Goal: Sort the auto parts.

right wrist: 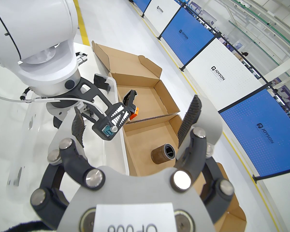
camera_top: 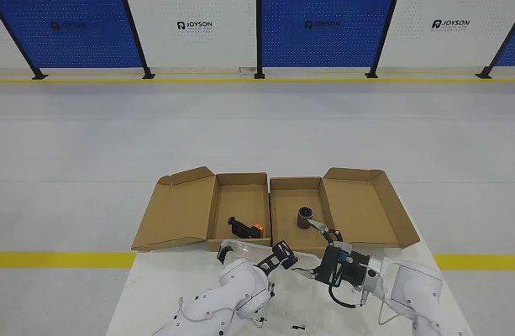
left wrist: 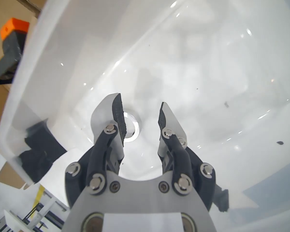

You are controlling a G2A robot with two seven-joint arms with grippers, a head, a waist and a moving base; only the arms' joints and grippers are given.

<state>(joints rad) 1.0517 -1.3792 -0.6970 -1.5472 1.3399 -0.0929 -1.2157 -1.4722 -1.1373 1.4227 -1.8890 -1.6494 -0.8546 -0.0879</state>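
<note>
My left gripper [left wrist: 140, 100] stands open inside a white translucent bin [left wrist: 26, 73], its fingers on either side of a shiny metal ring [left wrist: 133, 121] on the bin floor. A black part [left wrist: 38, 150] lies in a corner of the bin. My right gripper [right wrist: 135, 107] is open and empty, held above the near edge of the right cardboard box [camera_top: 286, 189]. A dark cylinder [right wrist: 163, 155] lies in that box. A black part with an orange end [camera_top: 245, 227] lies in the left cardboard box [camera_top: 240, 181].
Both boxes stand side by side at the table's far edge with their lids folded outward. The bin [right wrist: 122, 141] sits right in front of them. The left arm's wrist [right wrist: 62, 85] is close beside my right gripper. Small dark specks [left wrist: 226, 105] dot the bin floor.
</note>
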